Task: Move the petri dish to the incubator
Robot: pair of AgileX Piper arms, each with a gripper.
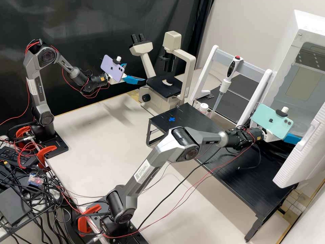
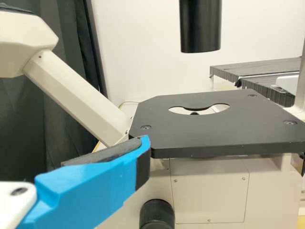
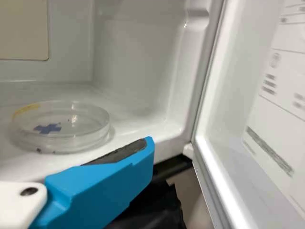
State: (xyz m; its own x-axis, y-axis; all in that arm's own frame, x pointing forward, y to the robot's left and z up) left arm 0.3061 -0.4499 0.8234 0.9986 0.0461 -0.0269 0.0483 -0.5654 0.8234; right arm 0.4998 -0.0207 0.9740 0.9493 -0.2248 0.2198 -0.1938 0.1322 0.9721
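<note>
Inside the incubator (image 1: 287, 54): the petri dish (image 3: 64, 128) lies flat on the pale floor (image 3: 138, 125), towards the opening, with a blue cross and a yellow mark on it.
Right tool (image 1: 291, 138): at the mouth of the incubator, by the door; spread, with nothing pinched. The bare dark pad (image 3: 125, 151) of one finger shows just in front of the dish, and I see no contact between them.
Door (image 3: 276, 114): swung wide open, with the right tool near its inner side.
Left tool (image 1: 136, 72): out over the desk (image 1: 101, 128), near the microscope (image 2: 209, 124); its fingers stand apart and hold nothing. It seems to have no part in the present step.
Done: the main part, as I judge it. The dish is in the incubator, upright and resting on its own base, free of the grip.
Step in hand: most likely the end of the release, with the right tool about to leave the opening.
Left to do: draw the right tool clear without nudging the dish or catching the door. Shutting the door may follow, though the task sentence does not ask for it.
Unsure: whether the dish sits deep enough to count as finally placed; it looks well supported, but a small push inwards might be wanted.
</note>
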